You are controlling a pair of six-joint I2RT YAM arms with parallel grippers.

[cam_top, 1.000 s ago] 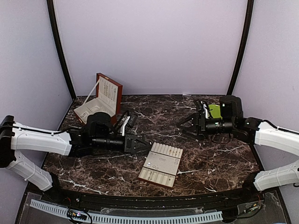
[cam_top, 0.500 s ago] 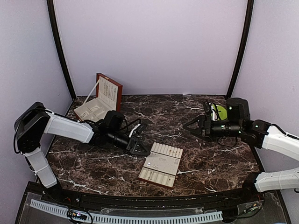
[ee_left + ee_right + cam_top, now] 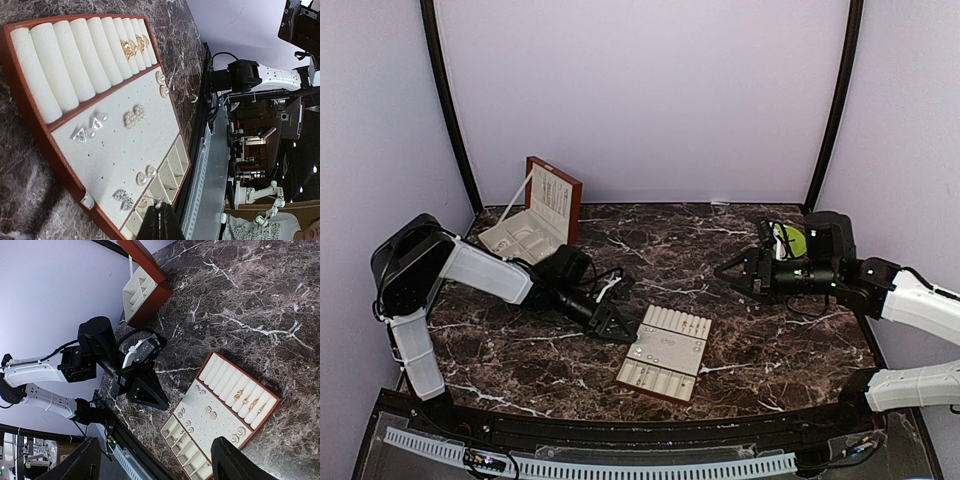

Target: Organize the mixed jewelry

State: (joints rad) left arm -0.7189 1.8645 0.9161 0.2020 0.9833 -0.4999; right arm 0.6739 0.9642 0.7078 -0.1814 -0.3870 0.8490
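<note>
Mixed jewelry (image 3: 134, 116) sits unmoved; left hand (image 3: 161, 206) has edged nearer the tray (image 3: 115, 150).

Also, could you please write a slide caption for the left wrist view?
Closed left gripper at a jewelry tray holding gold rings, pearl studs and crystal earrings.

Top camera is looking down from behind; both wrists are facing the tray (image 3: 110, 150) of jewelry (image 3: 134, 116), left closer.
</note>
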